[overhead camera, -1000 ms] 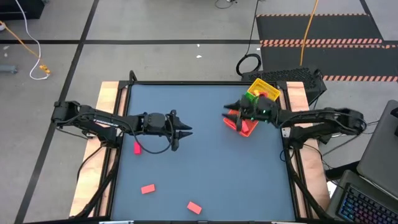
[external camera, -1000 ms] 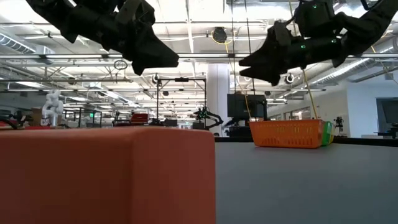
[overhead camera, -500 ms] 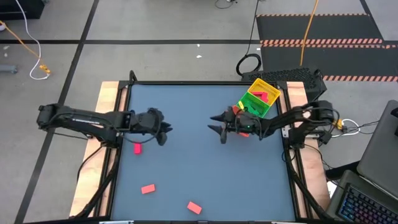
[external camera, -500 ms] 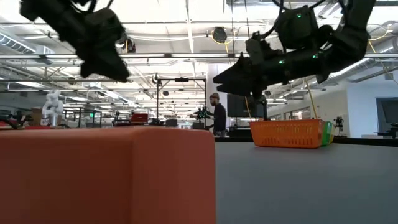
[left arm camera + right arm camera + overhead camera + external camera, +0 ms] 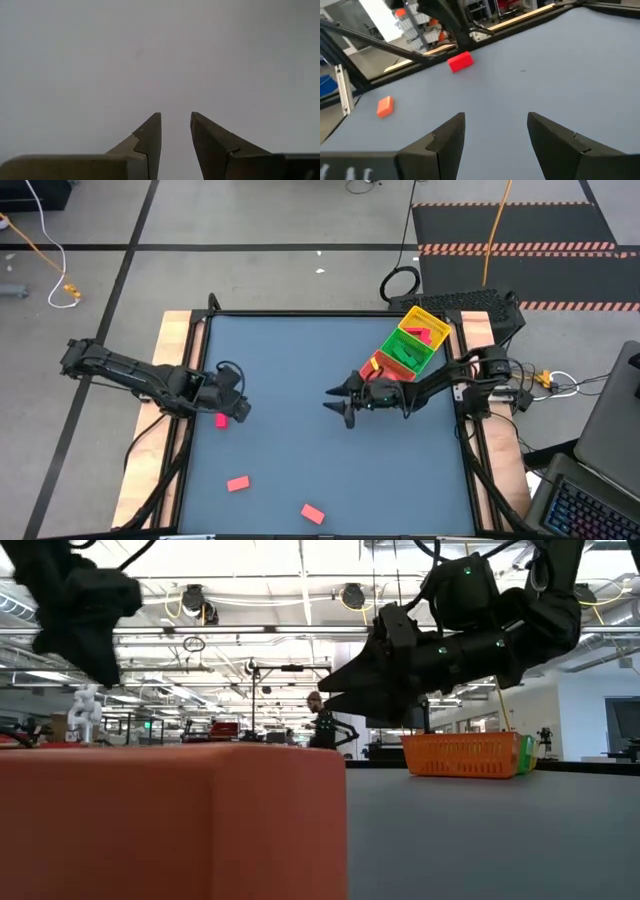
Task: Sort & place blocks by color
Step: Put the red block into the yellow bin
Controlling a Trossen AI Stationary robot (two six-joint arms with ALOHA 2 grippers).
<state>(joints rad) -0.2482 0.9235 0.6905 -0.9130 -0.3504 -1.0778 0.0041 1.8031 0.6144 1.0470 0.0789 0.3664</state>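
Observation:
Three red blocks lie flat on the blue-grey table: one (image 5: pixel 221 420) near the left edge, one (image 5: pixel 237 483) nearer the front, one (image 5: pixel 312 513) at the near edge. The red block (image 5: pixel 170 825) at the near edge fills the low view's foreground. The tray (image 5: pixel 425 317) stands at the far right, holding green pieces (image 5: pixel 405 352) and a red piece (image 5: pixel 428 333). My left gripper (image 5: pixel 238 409) hovers just right of the first block, open by a narrow gap (image 5: pixel 176 117), over bare table. My right gripper (image 5: pixel 336 401) hangs open (image 5: pixel 496 120) over the table's middle, empty.
The right wrist view looks across to the left edge, with one red block (image 5: pixel 460 61) and another (image 5: pixel 385 106) in sight. Wooden rails (image 5: pixel 175 340) border the table. Bare tabletop (image 5: pixel 300 350) spreads between the arms. A person (image 5: pixel 320 725) stands far off in the room behind.
My left gripper has pulled back from the table's middle toward the left edge, ending beside the red block there. My right gripper has left the tray's red end and swung out toward the table's middle and a little nearer. No block has moved.

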